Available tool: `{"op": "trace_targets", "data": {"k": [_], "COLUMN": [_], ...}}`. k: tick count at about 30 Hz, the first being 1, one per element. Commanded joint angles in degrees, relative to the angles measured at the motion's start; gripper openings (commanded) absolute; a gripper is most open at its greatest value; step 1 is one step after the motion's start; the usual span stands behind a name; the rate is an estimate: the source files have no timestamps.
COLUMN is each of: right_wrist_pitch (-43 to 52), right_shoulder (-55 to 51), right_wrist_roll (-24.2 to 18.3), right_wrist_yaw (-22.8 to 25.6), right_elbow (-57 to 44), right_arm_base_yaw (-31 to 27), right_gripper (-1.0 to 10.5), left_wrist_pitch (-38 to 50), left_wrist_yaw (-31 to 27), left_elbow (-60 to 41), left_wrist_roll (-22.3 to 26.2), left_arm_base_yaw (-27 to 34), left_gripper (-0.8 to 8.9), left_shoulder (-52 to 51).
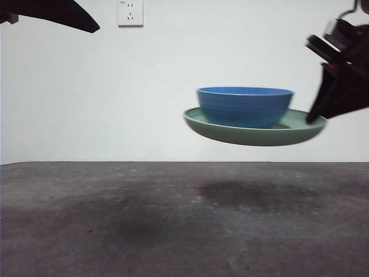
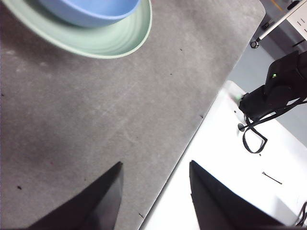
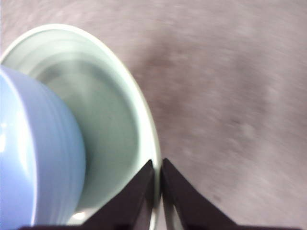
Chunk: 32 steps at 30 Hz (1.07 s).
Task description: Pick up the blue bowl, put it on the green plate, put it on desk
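Observation:
The blue bowl [image 1: 245, 106] sits in the green plate [image 1: 253, 131], and both hang in the air above the desk [image 1: 173, 219]. My right gripper [image 1: 318, 115] is shut on the plate's right rim and holds it up; in the right wrist view its jaws pinch the rim [image 3: 157, 184] with the bowl [image 3: 33, 158] beside them on the plate [image 3: 110, 124]. My left gripper [image 2: 156, 191] is open and empty near the desk's edge, away from the plate [image 2: 110, 40] and bowl [image 2: 91, 9]; it shows as a black tip [image 1: 55, 14] in the front view.
A white wall with a socket [image 1: 130, 12] stands behind the desk. In the left wrist view, a white surface [image 2: 230, 167] with black gear and a strap [image 2: 271, 91] lies beyond the desk's edge.

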Motion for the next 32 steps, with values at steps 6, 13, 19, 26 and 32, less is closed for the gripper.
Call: {"op": "trace_targets", "data": {"k": [6, 13, 19, 26, 32], "right_wrist_pitch": [1.7, 6.0, 10.9, 13.8, 13.8], "right_shoulder": [3.8, 10.8, 17.4, 23.7, 25.0], "right_wrist_roll": [3.9, 6.8, 9.3, 10.3, 10.1], "right_wrist_yaw": [3.7, 5.3, 5.4, 6.1, 7.1], "right_elbow": [5.8, 7.5, 7.5, 7.5, 7.5], "right_arm_base_yaw": [8.8, 14.8, 17.6, 18.4, 18.3], "right_gripper": [0.1, 0.1, 0.1, 0.1, 0.1], "left_wrist_pitch": [0.4, 0.3, 0.2, -0.1, -0.9], "left_wrist_yaw": [0.3, 0.3, 0.3, 0.3, 0.3], "left_elbow": [0.4, 0.4, 0.4, 0.4, 0.4], "left_wrist_roll": [0.7, 0.7, 0.7, 0.6, 0.7], "left_arm_base_yaw": [-0.4, -0.4, -0.4, -0.4, -0.4], "left_gripper": [2.23, 2.23, 2.23, 2.23, 2.23], "left_shoulder": [0.3, 0.3, 0.3, 0.3, 0.3]}}
